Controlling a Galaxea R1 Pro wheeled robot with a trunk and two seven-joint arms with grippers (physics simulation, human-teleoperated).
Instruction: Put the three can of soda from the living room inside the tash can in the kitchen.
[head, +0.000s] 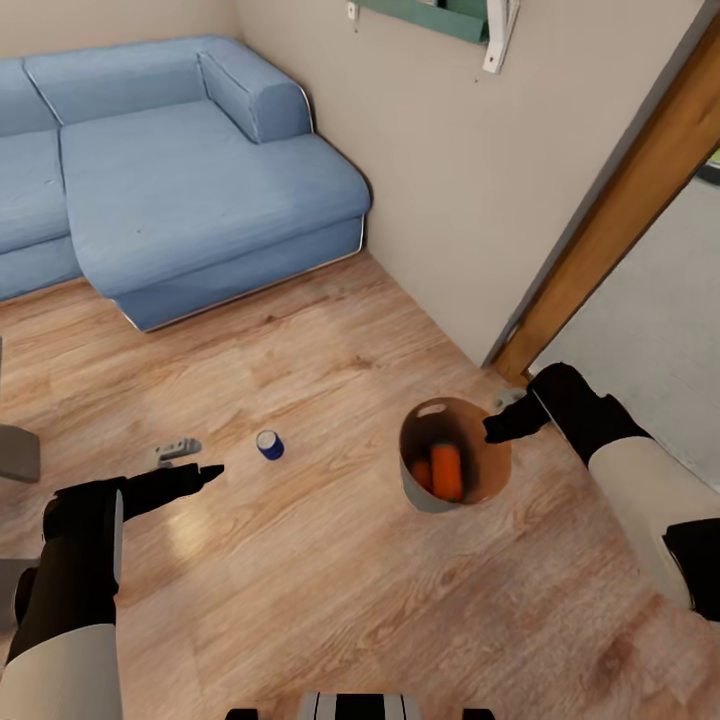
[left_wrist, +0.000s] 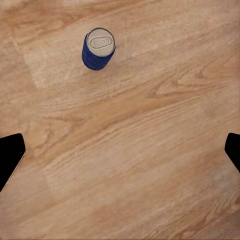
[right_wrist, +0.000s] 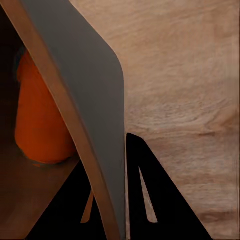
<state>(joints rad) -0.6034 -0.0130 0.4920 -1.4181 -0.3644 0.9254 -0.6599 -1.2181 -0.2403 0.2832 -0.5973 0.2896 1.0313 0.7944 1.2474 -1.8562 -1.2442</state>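
Observation:
A blue can of soda (head: 269, 444) with a silvery top stands upright on the wooden floor; the left wrist view has it (left_wrist: 98, 48) ahead of the fingers. My left gripper (head: 208, 471) hovers a little to its left, open and empty, its fingertips (left_wrist: 10, 155) spread wide. The tash can (head: 420, 488), pale grey outside and brown inside, sits near the doorway with two orange cans (head: 446, 471) in it. My right gripper (head: 497, 428) is shut on its rim; the right wrist view has the bin wall (right_wrist: 85, 100) between the fingers (right_wrist: 145, 190) and an orange can (right_wrist: 40, 120) inside.
A blue sofa (head: 200, 170) fills the back left corner against the beige wall (head: 470, 180). A wooden door frame (head: 620, 200) stands just right of the bin. A small grey object (head: 178, 449) lies on the floor by my left gripper, and a grey piece of furniture (head: 18, 452) sits at the left edge.

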